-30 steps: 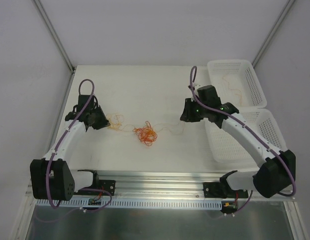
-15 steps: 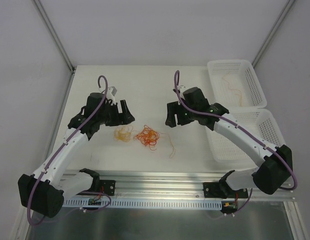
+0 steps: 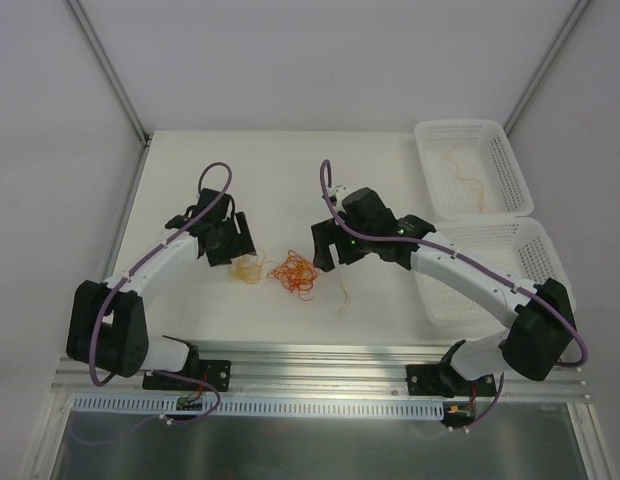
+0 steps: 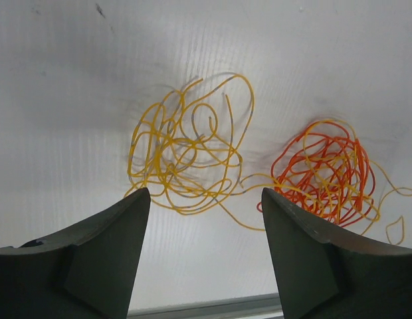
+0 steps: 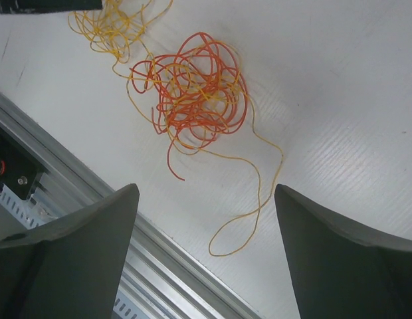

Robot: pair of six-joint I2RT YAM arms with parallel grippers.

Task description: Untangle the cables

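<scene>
The left gripper (image 4: 205, 199) hovers with its jaws spread wide and nothing between them; the yellow-orange tangle (image 4: 183, 163) of the cables lies on the table (image 4: 60, 66) just ahead of its fingertips, and the red-orange tangle (image 4: 322, 176) sits off to its right, joined to it by a thin strand. The right gripper (image 5: 206, 193) is likewise wide apart and empty, the red-orange tangle straight ahead of it and the yellow-orange one farther ahead to its left

Thin curly cables (image 3: 293, 272) flat in two neighbouring heaps: yellow clump (image 4: 183, 163), red-orange tangle (image 4: 322, 176) laced with yellow
</scene>
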